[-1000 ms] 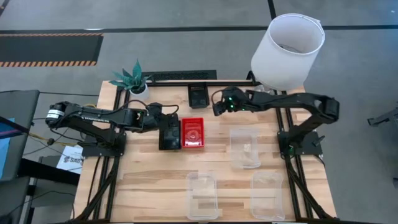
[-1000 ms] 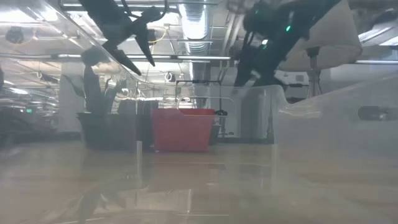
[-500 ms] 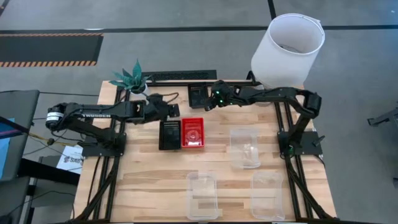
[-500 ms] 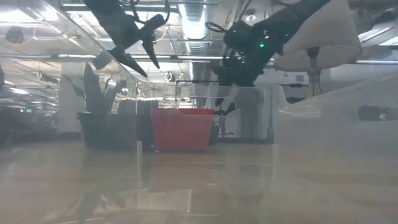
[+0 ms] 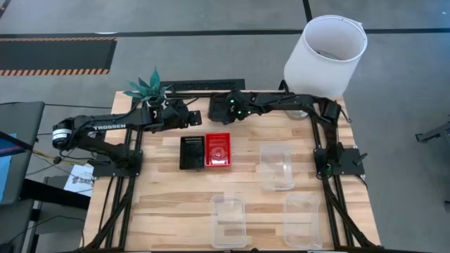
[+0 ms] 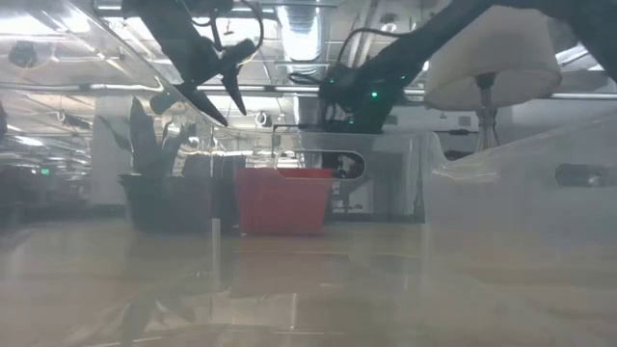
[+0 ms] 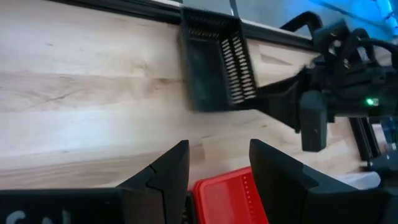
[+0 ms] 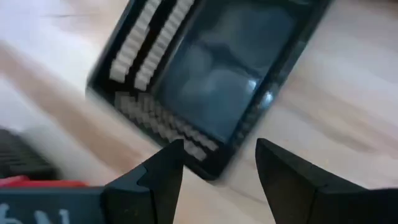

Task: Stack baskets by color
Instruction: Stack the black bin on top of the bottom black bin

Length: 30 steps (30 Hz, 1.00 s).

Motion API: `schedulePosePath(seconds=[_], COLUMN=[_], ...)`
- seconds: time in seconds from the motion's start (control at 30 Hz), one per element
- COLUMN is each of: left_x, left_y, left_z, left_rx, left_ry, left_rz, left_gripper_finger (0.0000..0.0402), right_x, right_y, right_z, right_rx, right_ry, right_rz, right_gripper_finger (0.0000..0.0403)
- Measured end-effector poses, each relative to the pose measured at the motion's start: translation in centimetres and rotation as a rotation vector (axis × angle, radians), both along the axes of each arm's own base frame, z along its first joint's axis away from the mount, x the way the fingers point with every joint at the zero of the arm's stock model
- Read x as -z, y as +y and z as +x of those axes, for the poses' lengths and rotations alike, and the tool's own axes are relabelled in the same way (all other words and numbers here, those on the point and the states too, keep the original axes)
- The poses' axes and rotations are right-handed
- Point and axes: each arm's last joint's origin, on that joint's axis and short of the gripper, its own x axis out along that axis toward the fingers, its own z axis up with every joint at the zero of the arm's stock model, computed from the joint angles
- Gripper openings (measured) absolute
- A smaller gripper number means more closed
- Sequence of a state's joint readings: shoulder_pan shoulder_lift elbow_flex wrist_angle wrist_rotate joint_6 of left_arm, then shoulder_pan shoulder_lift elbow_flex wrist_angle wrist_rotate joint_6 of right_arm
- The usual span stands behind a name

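Reaching across the back of the table [image 5: 176, 204], I have my right gripper [image 5: 219, 107] hanging over the lone black basket [image 5: 225, 107] that sits near the far edge; my two fingers [image 8: 158, 171] stand well apart with nothing between them, and the basket's slotted rim lies just ahead of them. My left gripper [image 5: 190, 112] hovers close by, between the small potted plant [image 5: 149, 88] and that same basket, its fingers [image 7: 165, 174] parted and empty too. From that wrist I look down past them at the lone black basket [image 7: 214, 65], with my right arm's dark body [image 7: 323, 106] reaching in beside it.

Nearer the middle, a black basket stack [image 5: 191, 152] and a red basket stack [image 5: 219, 150] sit side by side, touching along their long edges; how many baskets each one holds I cannot tell. A corner of the red [image 7: 227, 202] shows just below my left fingers.

The three clear baskets are well apart: one [image 5: 277, 166] right of the red stack, two at the front edge [image 5: 228, 220] [image 5: 303, 220].

The white lampshade [image 5: 325, 57] stands at the far right corner behind my right arm
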<state>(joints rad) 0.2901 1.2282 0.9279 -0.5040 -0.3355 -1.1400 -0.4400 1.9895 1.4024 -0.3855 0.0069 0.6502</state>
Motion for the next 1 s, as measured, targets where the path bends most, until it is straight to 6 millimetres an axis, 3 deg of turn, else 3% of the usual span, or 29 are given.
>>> schedulePosePath(seconds=[0.23,0.4,0.57,0.8,1.0], left_x=[0.1,0.1,1.2,4.6,5.7], left_y=[0.1,1.1,3.8,7.2,9.1], left_z=[-0.2,-0.7,-0.7,1.7,3.6], left_rx=[0.009,-0.094,-0.064,0.085,0.181], left_ry=[0.037,0.081,0.124,0.2,0.276], left_rz=[0.027,0.088,0.07,-0.007,-0.012], left_gripper_finger=[0.0154,0.0154,0.0153,0.0153,0.0153], right_x=[-1.5,-3.4,-7.2,-13.6,-17.7], right_y=[2.9,5.7,7.9,11.6,14.4], right_z=[2.5,2.6,0.2,-4.8,-8.9], right_rx=[-0.162,-0.233,-0.217,-0.197,-0.135], right_ry=[-0.05,0.0,0.049,0.074,0.025], right_rz=[0.0,-0.009,-0.011,-0.074,-0.159], right_gripper_finger=[0.0221,0.0221,0.0221,0.0221,0.0221])
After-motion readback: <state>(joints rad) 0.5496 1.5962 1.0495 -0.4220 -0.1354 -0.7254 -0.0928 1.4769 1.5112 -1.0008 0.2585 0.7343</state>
